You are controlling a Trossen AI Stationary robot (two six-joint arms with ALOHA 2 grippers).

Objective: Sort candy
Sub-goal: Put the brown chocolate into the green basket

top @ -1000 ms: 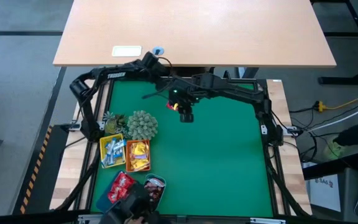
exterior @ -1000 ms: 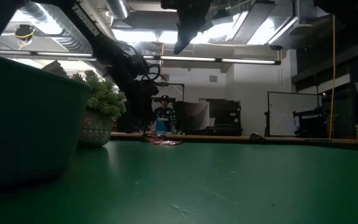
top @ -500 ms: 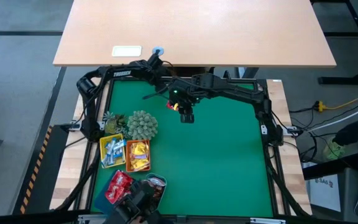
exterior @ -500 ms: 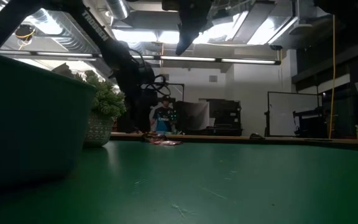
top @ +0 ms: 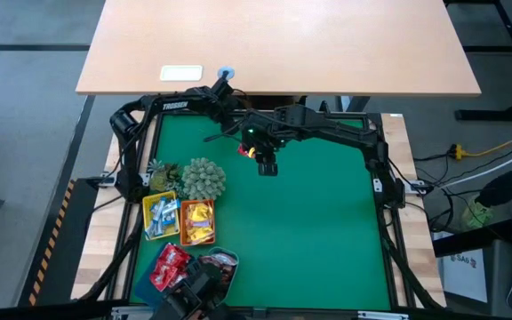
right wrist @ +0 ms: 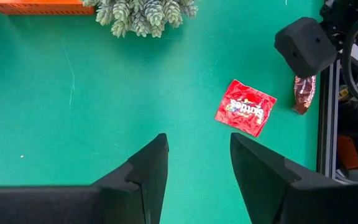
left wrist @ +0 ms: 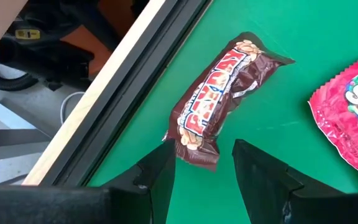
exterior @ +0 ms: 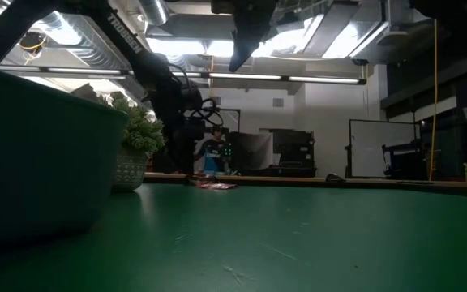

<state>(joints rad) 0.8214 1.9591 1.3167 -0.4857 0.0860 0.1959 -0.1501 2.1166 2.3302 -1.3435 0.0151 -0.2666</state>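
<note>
A dark brown candy bar (left wrist: 222, 99) lies flat on the green mat by the table's far edge. A red packet (left wrist: 350, 124) (right wrist: 245, 107) (top: 244, 151) lies flat next to it. My left gripper (left wrist: 204, 163) (top: 229, 111) is open, pointing steeply down, a finger on either side of the bar's near end; I cannot tell if a finger touches it. My right gripper (right wrist: 197, 149) (top: 265, 164) hangs open, high over the mat's middle, nothing between its fingers. More candy lies in small trays at the near left: blue-white (top: 160, 216), yellow (top: 196, 222), red (top: 172, 265), dark brown (top: 222, 265).
A spiky grey-green plant ball (top: 203, 178) stands on the mat beside the trays. The table's black frame rail and wooden edge (left wrist: 114, 87) run close behind the brown bar. Bare green mat (top: 318, 231) stretches to the right and near side.
My left gripper has tipped more steeply down over the brown bar at the far edge, and its arm has shifted a little. It has moved only slightly for the last half second. My right arm has not moved.
</note>
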